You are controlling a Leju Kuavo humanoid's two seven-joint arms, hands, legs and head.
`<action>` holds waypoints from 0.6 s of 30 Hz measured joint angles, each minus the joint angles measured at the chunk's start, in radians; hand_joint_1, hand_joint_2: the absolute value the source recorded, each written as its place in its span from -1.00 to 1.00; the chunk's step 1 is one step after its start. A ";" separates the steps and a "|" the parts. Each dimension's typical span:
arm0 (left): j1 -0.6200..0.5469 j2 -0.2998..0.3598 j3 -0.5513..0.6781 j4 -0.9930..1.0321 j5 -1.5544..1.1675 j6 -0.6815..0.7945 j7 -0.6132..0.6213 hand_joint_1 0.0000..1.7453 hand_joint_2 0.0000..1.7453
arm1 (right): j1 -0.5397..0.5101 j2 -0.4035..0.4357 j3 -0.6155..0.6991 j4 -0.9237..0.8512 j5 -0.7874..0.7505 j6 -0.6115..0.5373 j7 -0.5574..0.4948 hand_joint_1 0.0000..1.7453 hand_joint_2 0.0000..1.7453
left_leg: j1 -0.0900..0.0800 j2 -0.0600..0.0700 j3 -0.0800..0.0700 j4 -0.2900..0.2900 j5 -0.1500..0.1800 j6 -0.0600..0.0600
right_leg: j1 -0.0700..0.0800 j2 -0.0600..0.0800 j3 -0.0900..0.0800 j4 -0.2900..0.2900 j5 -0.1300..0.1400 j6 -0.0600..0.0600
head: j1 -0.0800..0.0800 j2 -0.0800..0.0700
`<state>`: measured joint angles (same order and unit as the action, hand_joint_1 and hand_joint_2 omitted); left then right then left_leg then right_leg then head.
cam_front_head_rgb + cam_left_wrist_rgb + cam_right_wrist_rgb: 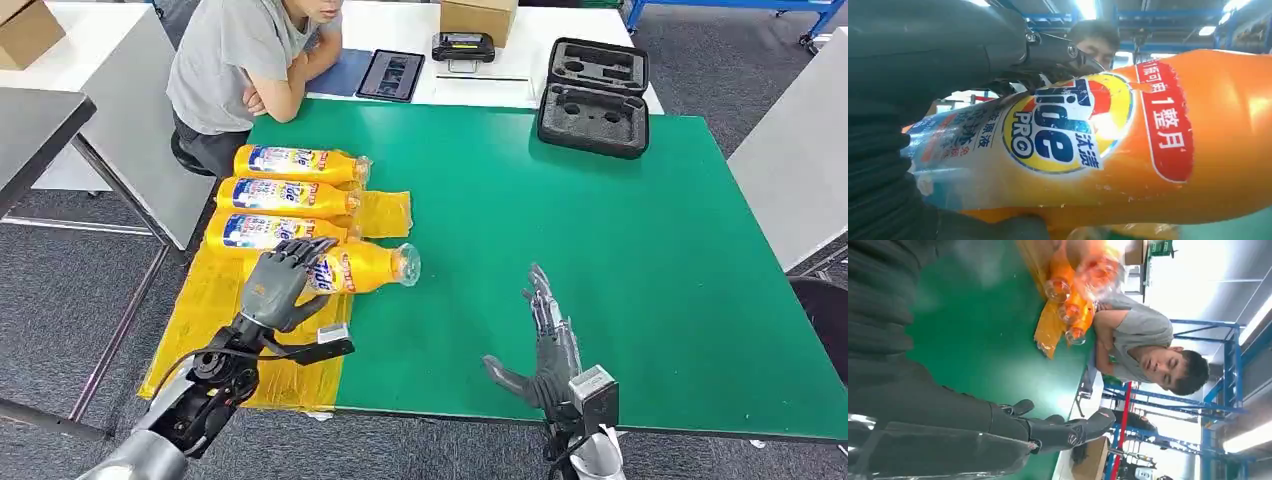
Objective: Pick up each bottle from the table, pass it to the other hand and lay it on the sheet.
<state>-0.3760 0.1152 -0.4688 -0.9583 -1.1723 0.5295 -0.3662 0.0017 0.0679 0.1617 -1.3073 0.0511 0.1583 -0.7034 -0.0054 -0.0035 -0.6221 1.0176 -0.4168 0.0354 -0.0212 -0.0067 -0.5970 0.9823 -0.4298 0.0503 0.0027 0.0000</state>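
**Fourth bottle at the sheet's edge**

My left hand [280,283] wraps its fingers over the fourth bottle [365,268], which lies at the yellow sheet [215,300]'s right edge, cap end out over the green table [600,230]. Three bottles [290,195] lie at its 12 o'clock. My right hand [545,345] hangs flat and empty, fingers straight (bare green from 12 to 3 o'clock).

"Tide PRO" is printed in blue on the yellow roundel of the bottle [1128,150] seen in the left wrist view, with Chinese characters beside it. A red band on the same bottle carries white Chinese characters and the numeral "1". On the other bottles [290,195] the word "Tide" can be read too.
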 measured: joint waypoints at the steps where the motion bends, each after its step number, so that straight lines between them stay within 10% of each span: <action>1: 0.003 0.007 0.003 0.000 0.000 -0.002 0.002 1.00 1.00 | -0.002 0.000 -0.002 0.001 0.000 0.002 0.000 -1.00 1.00 | 0.000 0.000 0.000 0.000 0.000 0.000 | 0.000 0.000 0.000 0.000 0.000 0.000 | 0.000 0.000; 18: -0.049 0.126 0.010 0.052 -0.033 -0.164 -0.027 1.00 1.00 | -0.004 0.010 -0.033 0.021 0.003 0.016 0.000 -1.00 1.00 | 0.001 0.000 0.000 0.000 0.000 0.000 | 0.001 0.000 0.000 0.000 0.000 0.000 | 0.000 0.000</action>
<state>-0.4249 0.2415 -0.4585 -0.9060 -1.2051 0.3659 -0.3929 -0.0027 0.0778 0.1286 -1.2860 0.0546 0.1747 -0.7034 -0.0046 -0.0034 -0.6219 1.0176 -0.4165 0.0351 -0.0206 -0.0066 -0.5971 0.9825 -0.4298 0.0502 0.0026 0.0000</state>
